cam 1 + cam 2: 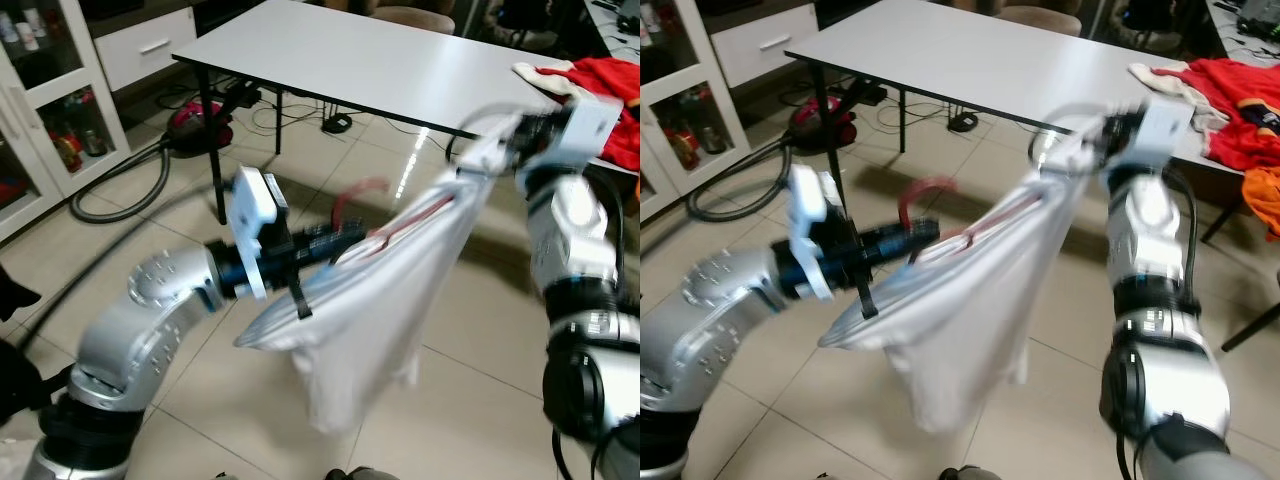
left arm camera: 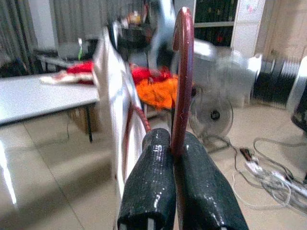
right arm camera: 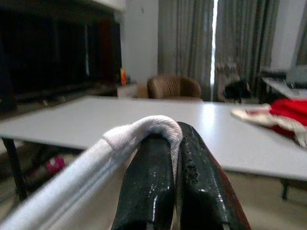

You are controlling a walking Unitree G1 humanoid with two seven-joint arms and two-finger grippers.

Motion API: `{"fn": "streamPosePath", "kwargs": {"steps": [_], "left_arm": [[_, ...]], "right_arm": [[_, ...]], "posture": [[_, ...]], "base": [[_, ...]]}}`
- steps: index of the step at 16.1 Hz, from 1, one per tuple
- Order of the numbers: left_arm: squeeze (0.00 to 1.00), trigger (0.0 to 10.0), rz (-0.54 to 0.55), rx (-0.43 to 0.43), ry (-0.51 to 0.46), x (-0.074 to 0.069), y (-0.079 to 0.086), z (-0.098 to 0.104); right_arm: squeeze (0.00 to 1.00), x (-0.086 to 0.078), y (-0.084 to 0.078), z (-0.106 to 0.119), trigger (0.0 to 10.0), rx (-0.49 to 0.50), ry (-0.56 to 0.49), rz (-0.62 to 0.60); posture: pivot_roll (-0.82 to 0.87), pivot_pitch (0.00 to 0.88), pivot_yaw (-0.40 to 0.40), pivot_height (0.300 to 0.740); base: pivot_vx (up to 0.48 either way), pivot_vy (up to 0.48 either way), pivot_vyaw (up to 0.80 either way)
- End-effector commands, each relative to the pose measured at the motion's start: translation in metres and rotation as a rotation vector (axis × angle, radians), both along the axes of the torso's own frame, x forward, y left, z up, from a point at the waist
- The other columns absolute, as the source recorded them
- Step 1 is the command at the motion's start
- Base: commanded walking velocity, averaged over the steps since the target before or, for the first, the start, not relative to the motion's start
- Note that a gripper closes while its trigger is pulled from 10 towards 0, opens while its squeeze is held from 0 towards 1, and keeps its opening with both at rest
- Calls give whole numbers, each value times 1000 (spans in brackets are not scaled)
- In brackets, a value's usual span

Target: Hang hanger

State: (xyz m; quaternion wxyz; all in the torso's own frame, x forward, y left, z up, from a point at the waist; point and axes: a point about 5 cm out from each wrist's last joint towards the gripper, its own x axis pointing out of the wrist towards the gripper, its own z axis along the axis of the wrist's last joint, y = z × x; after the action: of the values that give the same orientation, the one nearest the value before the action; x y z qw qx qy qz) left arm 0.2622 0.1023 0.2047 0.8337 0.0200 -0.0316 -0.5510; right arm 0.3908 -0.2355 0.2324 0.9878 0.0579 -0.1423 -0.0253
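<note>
We see the left gripper [image 1: 335, 243] held out at mid-frame, fingers [image 2: 152, 187] pinched tight together on the stem of a dark red hanger [image 2: 183, 72], hook curving up past 12 o'clock of the fingertips in the left wrist view. In the head views the hook [image 1: 923, 195] arcs up just above that gripper. A white shirt [image 1: 345, 330] is draped on the hanger and sags down toward 6 o'clock, above the tiled floor [image 1: 470, 330]. The right gripper [image 1: 478, 150] sits up at about 2 o'clock from the left one, its fingers [image 3: 151, 191] clamped narrow on a folded white edge of the shirt [image 3: 144, 129], cloth wrapped over the fingertips. Shirt is stretched between both grippers, blurred in the head views. Behind, at 12 o'clock, a white table [image 1: 380, 60] with red clothes [image 1: 600, 85] at its right end. A red vacuum cleaner [image 1: 198, 128] with grey hose lies on the floor at 10 o'clock, beside a white cabinet [image 1: 45, 110]. A fan [image 2: 211, 115] stands on the floor in the left wrist view
</note>
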Motion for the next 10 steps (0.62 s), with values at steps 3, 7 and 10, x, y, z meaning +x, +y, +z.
{"fn": "streamPosePath", "kwargs": {"steps": [3,7,10], "left_arm": [[0,10000,-3,40,23,0,1,-6],[0,10000,-11,-10,-6,-1,4,5],[0,10000,-25,-55,-12,-2,5,12]], "right_arm": [[0,-4,-30,12,0,-103,-34,-109],[0,-20,-60,-36,0,-183,161,-223],[0,-28,-76,-50,0,-173,215,-279]], "posture": [[-20,40,-84,740],[-20,41,-82,740],[-22,44,-83,740]], "base": [[0,0,0],[0,0,0],[0,0,0]]}}
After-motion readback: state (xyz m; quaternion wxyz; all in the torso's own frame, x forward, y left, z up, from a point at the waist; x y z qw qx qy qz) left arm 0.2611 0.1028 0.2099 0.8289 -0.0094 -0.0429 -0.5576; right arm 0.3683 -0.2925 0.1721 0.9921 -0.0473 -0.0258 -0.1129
